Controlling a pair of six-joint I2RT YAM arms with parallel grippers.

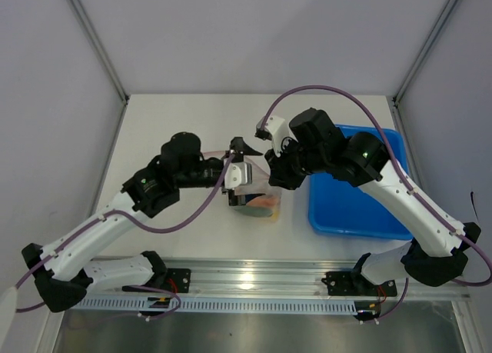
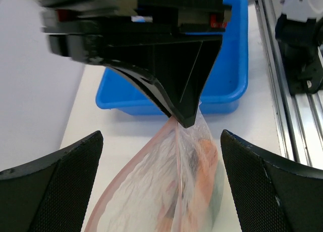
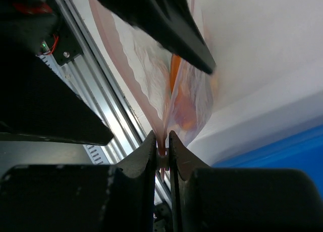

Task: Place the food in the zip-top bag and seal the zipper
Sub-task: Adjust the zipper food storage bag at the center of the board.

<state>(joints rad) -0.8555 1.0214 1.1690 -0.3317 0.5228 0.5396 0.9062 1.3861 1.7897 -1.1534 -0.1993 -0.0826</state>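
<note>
Looking at a plain white table, boxed in by pale panels at the back and on both sides. Over on the right, got a blue rectangular tray sitting flat on it, long side running front to back, far edge close to the side panel. Roughly mid-table, just left of the tray and apart from it, a clear crinkly zip-top bag, lower end down on the surface, upper part lifted off it. Along the near edge, a silver aluminium rail spanning most of the width, arm bases bolted onto it left and right.
</note>
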